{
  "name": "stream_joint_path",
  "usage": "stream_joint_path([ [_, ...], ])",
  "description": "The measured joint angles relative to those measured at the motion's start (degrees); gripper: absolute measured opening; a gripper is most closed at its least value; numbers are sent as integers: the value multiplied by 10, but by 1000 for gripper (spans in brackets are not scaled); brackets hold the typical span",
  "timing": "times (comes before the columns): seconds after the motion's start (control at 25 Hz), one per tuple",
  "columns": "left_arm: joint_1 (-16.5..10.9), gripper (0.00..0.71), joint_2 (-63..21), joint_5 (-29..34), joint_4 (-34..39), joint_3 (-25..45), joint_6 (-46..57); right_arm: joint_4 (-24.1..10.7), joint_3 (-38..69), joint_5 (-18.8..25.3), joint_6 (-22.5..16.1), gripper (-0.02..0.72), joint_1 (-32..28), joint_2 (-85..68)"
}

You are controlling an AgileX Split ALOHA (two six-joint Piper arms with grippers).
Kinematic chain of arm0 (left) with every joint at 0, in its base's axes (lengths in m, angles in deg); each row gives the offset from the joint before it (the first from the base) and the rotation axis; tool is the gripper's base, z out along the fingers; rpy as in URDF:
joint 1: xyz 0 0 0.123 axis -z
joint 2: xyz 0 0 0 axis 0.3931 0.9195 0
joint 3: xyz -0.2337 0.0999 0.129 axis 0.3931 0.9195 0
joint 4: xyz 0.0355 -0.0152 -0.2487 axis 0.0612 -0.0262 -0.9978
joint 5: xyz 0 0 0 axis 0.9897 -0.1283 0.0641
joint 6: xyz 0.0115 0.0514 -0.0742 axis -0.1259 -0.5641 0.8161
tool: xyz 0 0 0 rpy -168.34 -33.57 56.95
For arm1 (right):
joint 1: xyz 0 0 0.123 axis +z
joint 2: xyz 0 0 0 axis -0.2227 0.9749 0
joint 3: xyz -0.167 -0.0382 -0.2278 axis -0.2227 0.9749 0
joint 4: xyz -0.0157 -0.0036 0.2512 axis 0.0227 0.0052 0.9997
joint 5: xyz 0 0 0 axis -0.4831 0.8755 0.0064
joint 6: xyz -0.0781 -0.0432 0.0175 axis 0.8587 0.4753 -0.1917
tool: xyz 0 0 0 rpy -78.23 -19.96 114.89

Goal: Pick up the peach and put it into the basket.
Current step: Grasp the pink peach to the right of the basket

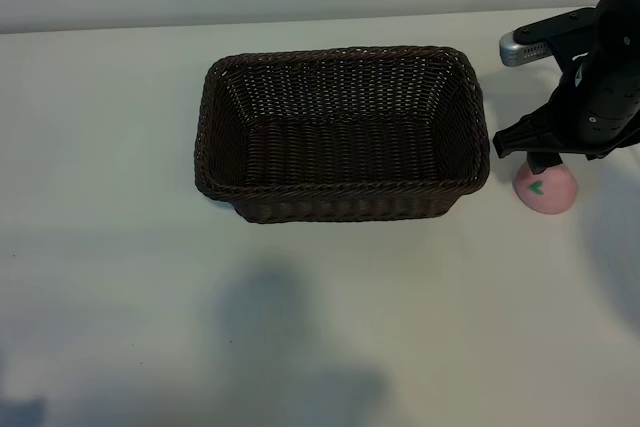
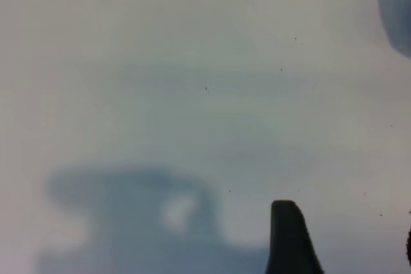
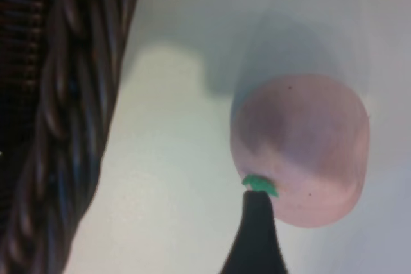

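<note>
The peach (image 1: 545,190) is a small pale-pink ball with a green leaf mark, resting on the white table just right of the basket (image 1: 340,202). The basket is dark-brown woven wicker, rectangular, deep, with nothing inside. My right gripper (image 1: 545,161) hangs directly over the peach, open. In the right wrist view one black fingertip (image 3: 257,222) stands at the leaf side of the peach (image 3: 302,145), with the basket's rim (image 3: 70,113) close by; the other finger is out of view. My left gripper (image 2: 347,239) shows only in its wrist view, open over bare table.
The white table (image 1: 120,277) spreads wide to the left of and in front of the basket. A pale wall runs along the far edge. The right arm's dark body (image 1: 600,87) rises at the right edge. Shadows lie on the front of the table.
</note>
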Motion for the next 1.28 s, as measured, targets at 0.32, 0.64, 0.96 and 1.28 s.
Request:
stream_joint_path([
  [0.32, 0, 442, 0, -15, 0, 0, -8, 0, 0, -2, 0, 548, 0, 0],
  [0.64, 0, 442, 0, -36, 0, 1, -8, 0, 0, -4, 0, 548, 0, 0],
  [0.96, 0, 441, 0, -37, 0, 4, -7, 0, 0, -32, 0, 548, 0, 15],
  [1.28, -7, 442, 0, -37, 0, 4, -7, -2, 0, -46, -8, 548, 0, 48],
])
